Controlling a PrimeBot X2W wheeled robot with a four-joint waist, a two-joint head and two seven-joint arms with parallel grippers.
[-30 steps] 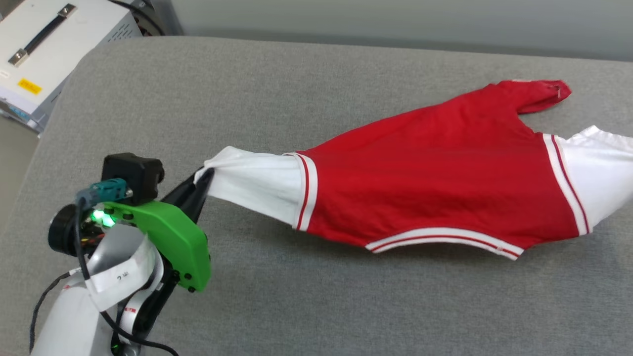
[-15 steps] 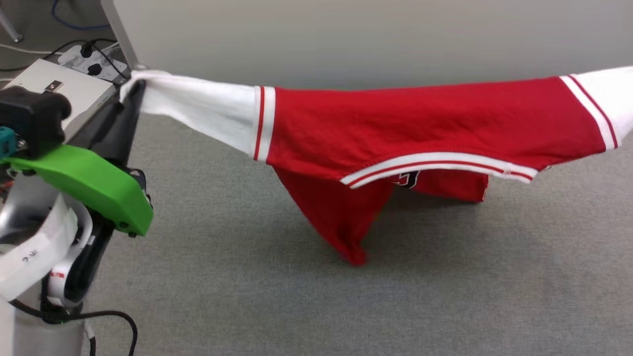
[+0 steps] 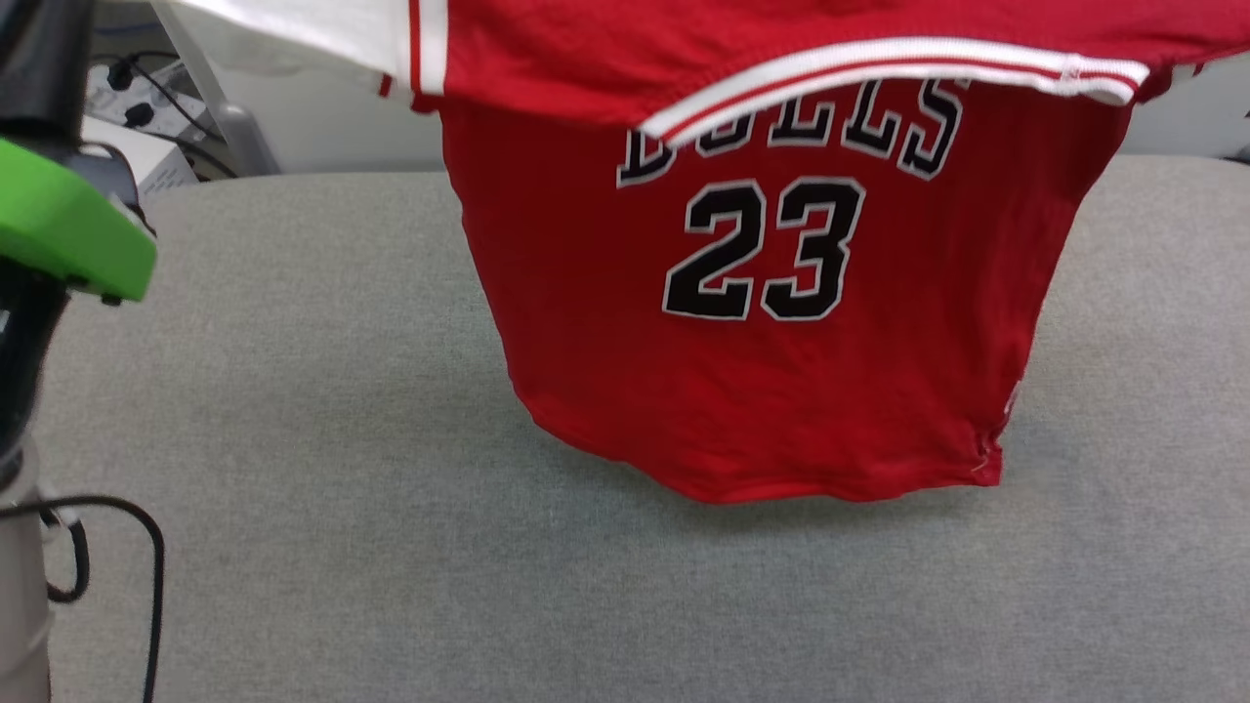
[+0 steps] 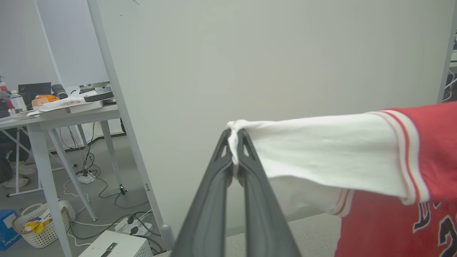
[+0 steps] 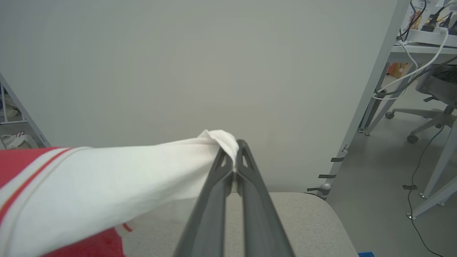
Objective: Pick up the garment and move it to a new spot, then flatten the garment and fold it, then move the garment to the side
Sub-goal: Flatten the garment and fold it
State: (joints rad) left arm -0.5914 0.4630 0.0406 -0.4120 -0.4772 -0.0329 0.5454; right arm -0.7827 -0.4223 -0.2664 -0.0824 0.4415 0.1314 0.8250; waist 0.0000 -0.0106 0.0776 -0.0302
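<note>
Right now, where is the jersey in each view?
Head view: jersey hangs across top and centre, print facing the camera.
Left wrist view: right side, white sleeve pinched in the left hand.
Right wrist view: lower left, other sleeve pinched in the right hand.
Shared landmark: the grey cushion below it.

The garment [image 3: 742, 322] is hanging in front of you, to the right of your left arm's green cover [image 3: 68, 234]. Its red front is facing you, showing a black "23" with "BULLS" above it, partly tucked under a red-and-white striped trim band. The white sleeve [image 3: 293, 34] is stretching along the top edge toward that cover. The hem is hanging right at the grey cushion [image 3: 293, 469]; whether it is touching, you cannot tell. A black cable [image 3: 156, 586] is looping below the cover.
</note>
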